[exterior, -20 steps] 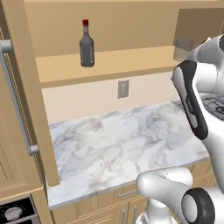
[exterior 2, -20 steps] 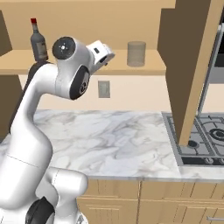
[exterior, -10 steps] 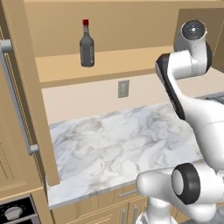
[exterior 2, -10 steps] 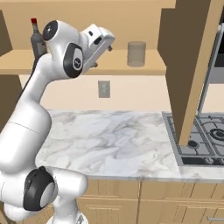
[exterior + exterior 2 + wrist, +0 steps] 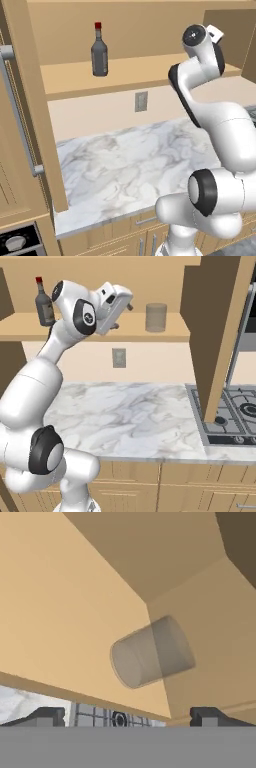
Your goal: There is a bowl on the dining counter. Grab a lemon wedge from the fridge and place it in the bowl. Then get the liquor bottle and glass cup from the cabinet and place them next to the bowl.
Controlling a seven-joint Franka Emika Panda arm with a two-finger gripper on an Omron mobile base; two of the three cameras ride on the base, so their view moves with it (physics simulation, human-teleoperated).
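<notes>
A dark liquor bottle [image 5: 99,50] with a red cap stands upright on the left of the open cabinet shelf [image 5: 130,72], and it shows again as the bottle [image 5: 44,303] behind my arm. The grey glass cup [image 5: 156,317] stands upright further right on the same shelf. My gripper [image 5: 125,315] is raised to shelf height just left of the cup, and it is open and empty. In the hand view the glass cup [image 5: 152,652] lies ahead between the spread fingertips [image 5: 47,714], a short way off. The bowl and the lemon wedge are out of view.
A marble counter [image 5: 130,416] runs below the shelf, with a wall outlet [image 5: 118,357] above it. The open cabinet door [image 5: 215,331] juts out at the right, over a stove [image 5: 235,416]. Another open door with a long handle [image 5: 20,115] stands at the left.
The arm has lifted and swung toward the shelf, bringing the hand up near the glass cup. The jaws stayed open. The bottle and the cup have not moved.
</notes>
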